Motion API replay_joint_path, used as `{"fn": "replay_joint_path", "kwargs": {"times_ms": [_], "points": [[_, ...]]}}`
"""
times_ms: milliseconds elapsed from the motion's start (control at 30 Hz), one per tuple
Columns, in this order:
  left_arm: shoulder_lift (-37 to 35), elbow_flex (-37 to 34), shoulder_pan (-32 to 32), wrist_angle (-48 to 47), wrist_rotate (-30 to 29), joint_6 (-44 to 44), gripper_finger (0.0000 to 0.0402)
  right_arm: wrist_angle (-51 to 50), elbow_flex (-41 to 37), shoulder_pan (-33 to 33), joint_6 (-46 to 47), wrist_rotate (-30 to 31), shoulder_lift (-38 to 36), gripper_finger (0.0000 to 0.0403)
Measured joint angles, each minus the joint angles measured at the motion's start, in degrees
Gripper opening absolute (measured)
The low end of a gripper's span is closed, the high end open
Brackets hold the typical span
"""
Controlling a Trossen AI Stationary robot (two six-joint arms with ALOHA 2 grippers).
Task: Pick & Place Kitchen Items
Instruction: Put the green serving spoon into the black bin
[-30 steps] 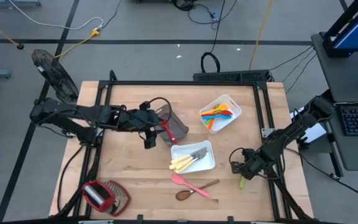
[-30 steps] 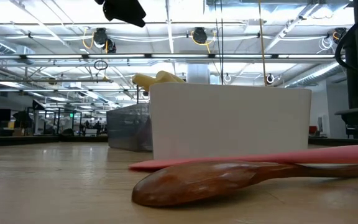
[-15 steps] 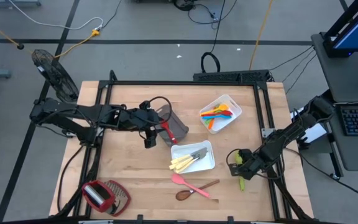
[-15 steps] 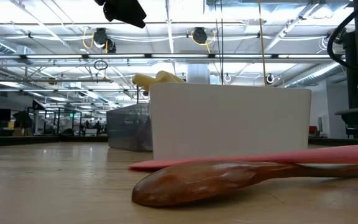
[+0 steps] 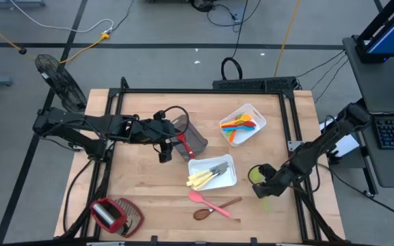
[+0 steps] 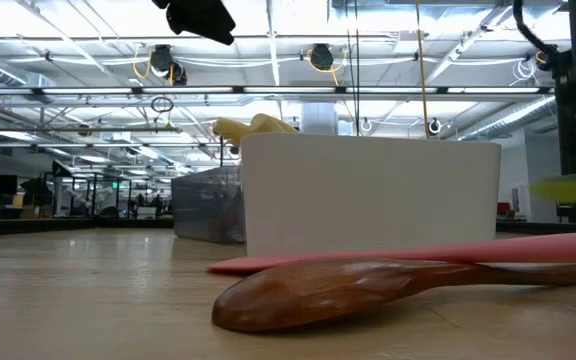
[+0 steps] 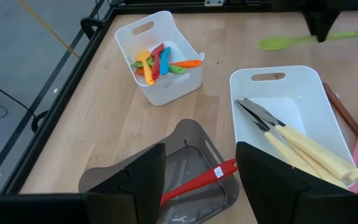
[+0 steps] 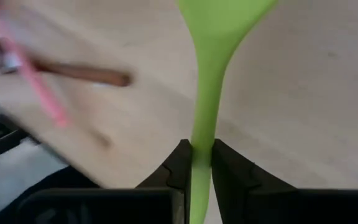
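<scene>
Two dark, slender jointed arms; black looped cables; blocky black fingers (image 7: pixel 135 186).

Left half of table (image 5: pixel 135 184): bare wood between the grey bin (image 5: pixel 192 139) and the red-and-wire-mesh gadget (image 5: pixel 115 215); a gripper could pass there
Middle: left gripper (image 5: pixel 164 147) hung just beside the grey bin, jaws wide; white knife tray (image 5: pixel 212 173) stood close in front of it; narrow gap only
Front edge: pink spatula (image 5: pixel 209 202) and wooden spoon (image 5: pixel 214 208) lay crossed, touching; they blocked a low sweep
Right side: right gripper (image 5: pixel 260 189) clamped the green spoon (image 5: pixel 258 180) above the wood; open boards lay towards the far tray of coloured utensils (image 5: pixel 243 124)
</scene>
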Motion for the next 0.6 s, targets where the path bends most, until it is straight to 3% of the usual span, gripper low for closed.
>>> {"fn": "replay_joint_path", "kwargs": {"times_ms": [300, 500, 600], "points": [[0.0, 0.0, 0.0, 0.02, 0.0, -0.18, 0.0203, 1.07, 4.85, -3.17, -10.1, -0.08, -4.74, 0.0033], [0.0, 0.0, 0.0, 0.02, 0.0, -0.36, 0.0202, 3.28, 7.68, -9.71, -18.92, -0.72, -6.44, 0.0033], [-0.01, 0.0, 0.0, 0.07, 0.01, -1.48, 0.0202, 3.82, 9.18, -14.45, -24.89, -4.27, -6.44, 0.0033]]}}
